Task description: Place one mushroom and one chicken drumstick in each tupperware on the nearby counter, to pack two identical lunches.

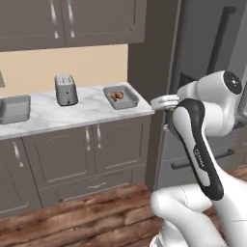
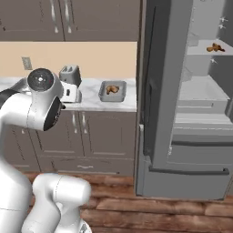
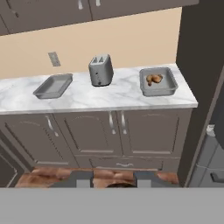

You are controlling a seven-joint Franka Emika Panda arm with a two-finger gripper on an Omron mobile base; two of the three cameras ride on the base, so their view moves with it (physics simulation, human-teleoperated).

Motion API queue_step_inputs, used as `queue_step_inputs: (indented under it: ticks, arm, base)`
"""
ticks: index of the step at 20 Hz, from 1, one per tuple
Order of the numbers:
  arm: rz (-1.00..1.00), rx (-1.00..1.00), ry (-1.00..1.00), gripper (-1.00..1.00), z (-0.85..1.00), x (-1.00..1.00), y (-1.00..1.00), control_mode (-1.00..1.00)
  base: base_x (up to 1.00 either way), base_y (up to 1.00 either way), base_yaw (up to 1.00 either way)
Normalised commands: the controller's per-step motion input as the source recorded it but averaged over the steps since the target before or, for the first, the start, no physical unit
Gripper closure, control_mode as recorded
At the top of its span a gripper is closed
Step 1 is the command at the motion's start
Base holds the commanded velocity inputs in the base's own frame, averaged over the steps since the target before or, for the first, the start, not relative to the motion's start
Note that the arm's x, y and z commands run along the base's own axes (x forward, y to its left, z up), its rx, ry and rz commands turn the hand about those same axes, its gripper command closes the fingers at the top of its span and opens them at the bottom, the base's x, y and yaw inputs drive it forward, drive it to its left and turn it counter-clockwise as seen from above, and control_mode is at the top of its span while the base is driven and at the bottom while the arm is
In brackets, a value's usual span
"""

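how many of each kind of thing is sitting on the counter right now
tupperware: 2, one bare, one holding food
toaster: 1
chicken drumstick: 1 in the right tupperware; any mushroom beside it is too small to tell
total: 4

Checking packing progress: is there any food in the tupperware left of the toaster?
No: in the hand view the left tupperware beside the toaster holds nothing, while the right tupperware holds brown food.

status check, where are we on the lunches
Gripper off the counter, grasp unclear. Right tupperware holds food; left tupperware bare. More food on fridge shelf. Toaster between trays.
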Motion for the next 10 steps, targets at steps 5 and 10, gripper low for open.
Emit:
queue_step_inputs:
  ticks: [5, 10]
  arm:
    - [0.00, 0.00, 0.00, 1.00, 0.00, 0.00, 0.00, 1.00]
    - [0.00, 0.00, 0.00, 1.00, 0.00, 0.00, 0.00, 1.00]
  base:
    - [0.84, 0.19, 0.00]
    - [0.86, 0.30, -0.01]
